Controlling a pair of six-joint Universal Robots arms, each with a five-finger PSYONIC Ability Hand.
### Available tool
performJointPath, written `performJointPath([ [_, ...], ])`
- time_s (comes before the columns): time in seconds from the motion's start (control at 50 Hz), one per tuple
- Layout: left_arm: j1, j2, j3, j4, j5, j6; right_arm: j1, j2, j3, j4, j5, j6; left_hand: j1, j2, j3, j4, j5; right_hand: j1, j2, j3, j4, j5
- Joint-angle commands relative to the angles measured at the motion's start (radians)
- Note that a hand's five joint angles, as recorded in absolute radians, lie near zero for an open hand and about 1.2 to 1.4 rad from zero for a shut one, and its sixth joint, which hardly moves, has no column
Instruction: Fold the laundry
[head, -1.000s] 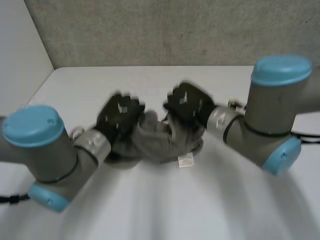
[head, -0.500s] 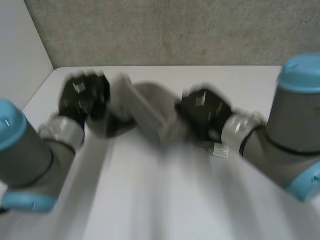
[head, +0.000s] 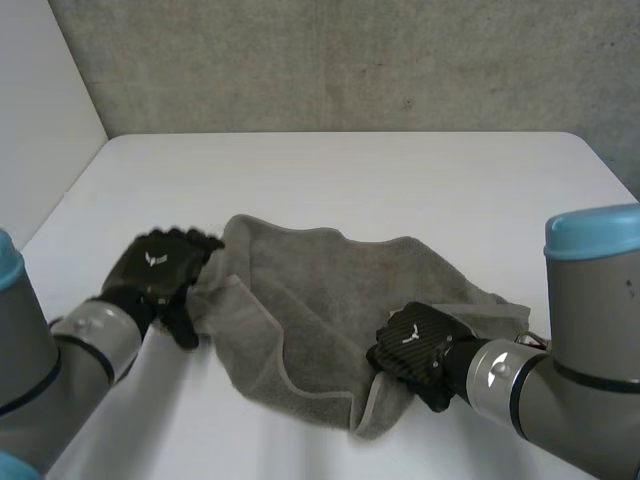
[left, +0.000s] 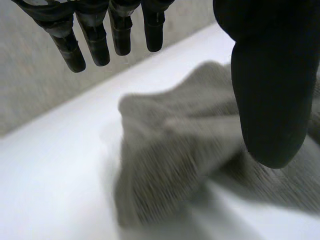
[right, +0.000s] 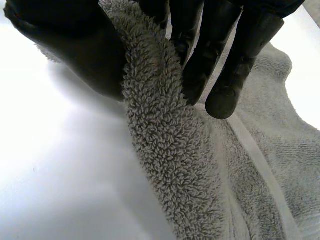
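The right hand (head: 415, 350) pinches the near edge of a rumpled grey towel (head: 320, 290); the left hand (head: 155, 272), released, hovers at its left edge. Gripping there and drawing the towel taut should flatten it.

The crumpled grey terry towel (head: 320, 290) filled the near middle of the white table (head: 400, 180); open tabletop ran beyond the towel to the grey wall (head: 350, 60); the left hand (head: 155, 272) blocked the towel's left edge, the right hand (head: 418, 345) its near right edge.
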Motion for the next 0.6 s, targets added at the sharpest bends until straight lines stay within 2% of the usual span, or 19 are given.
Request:
performJointPath([
  [0.02,-0.015,-0.102,0.134,0.052,0.07,0.032,-0.002,-0.005,0.094,-0.062,0.002,-0.004,0.062,0.066,0.065,0.065,0.059,0.072,0.067,0.059,0.058,0.065],
  [0.12,-0.021,-0.206,0.244,0.025,0.11,0.118,-0.021,-0.006,0.137,-0.094,0.002,-0.008,0.182,0.186,0.185,0.185,0.18,0.072,0.067,0.059,0.058,0.065],
  [0.24,-0.021,-0.343,0.387,-0.046,0.104,0.207,-0.038,-0.006,0.165,-0.117,0.0,-0.008,0.22,0.225,0.224,0.224,0.218,0.072,0.067,0.059,0.058,0.065],
  [0.4,-0.021,-0.467,0.485,-0.124,0.105,0.215,-0.039,-0.006,0.174,-0.134,0.0,-0.008,0.279,0.284,0.282,0.283,0.277,0.072,0.067,0.059,0.058,0.065],
  [0.6,-0.021,-0.487,0.448,-0.138,0.107,0.25,-0.044,-0.005,0.175,-0.137,0.0,-0.008,0.226,0.231,0.23,0.23,0.224,0.072,0.067,0.059,0.058,0.065],
])
